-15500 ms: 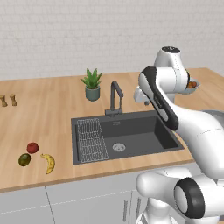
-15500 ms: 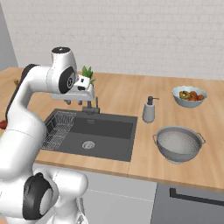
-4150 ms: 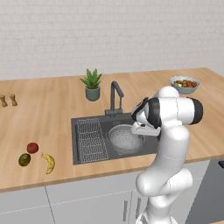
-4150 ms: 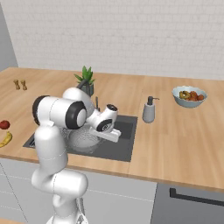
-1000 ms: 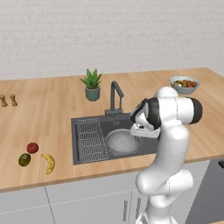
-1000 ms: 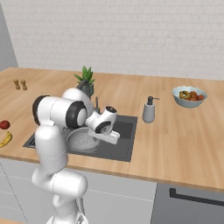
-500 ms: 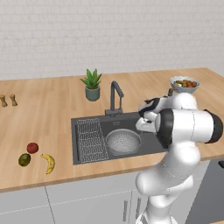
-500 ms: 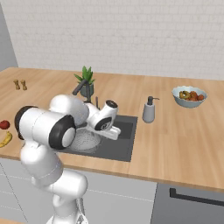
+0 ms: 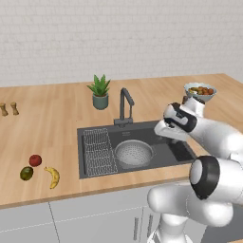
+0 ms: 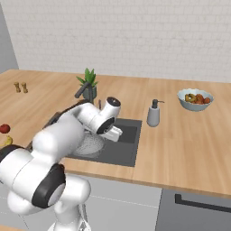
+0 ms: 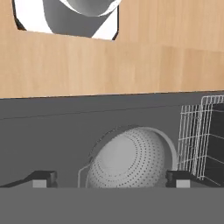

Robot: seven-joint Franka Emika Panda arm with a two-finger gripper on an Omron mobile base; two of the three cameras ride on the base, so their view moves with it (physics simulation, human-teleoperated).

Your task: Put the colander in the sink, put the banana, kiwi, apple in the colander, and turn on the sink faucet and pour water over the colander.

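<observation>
The light grey perforated colander (image 9: pixel 134 154) sits upright in the dark sink (image 9: pixel 182 151), to the right of the wire rack. My gripper (image 9: pixel 161 133) hangs open just above and to the right of it, holding nothing. In the hand view the colander (image 11: pixel 131 156) lies below and between my two spread fingertips (image 11: pixel 42 177). The red apple (image 9: pixel 35 160), the olive-brown kiwi (image 9: pixel 26 173) and the yellow banana (image 9: pixel 53 176) lie together on the counter, left of the sink. The angular dark faucet (image 9: pixel 124 105) stands behind the basin, with no water running.
A wire rack (image 9: pixel 98 152) fills the sink's left part. A potted plant (image 9: pixel 99 91) stands behind the sink. A soap dispenser (image 10: pixel 154 113) and a pale bowl of small fruit (image 10: pixel 195 99) sit on the right counter. Two small shakers (image 9: pixel 9 109) stand at far left.
My gripper has opened wide and drawn up and to the right, off the colander, which stays in the sink. The arm's elbow has swung out to the right.
</observation>
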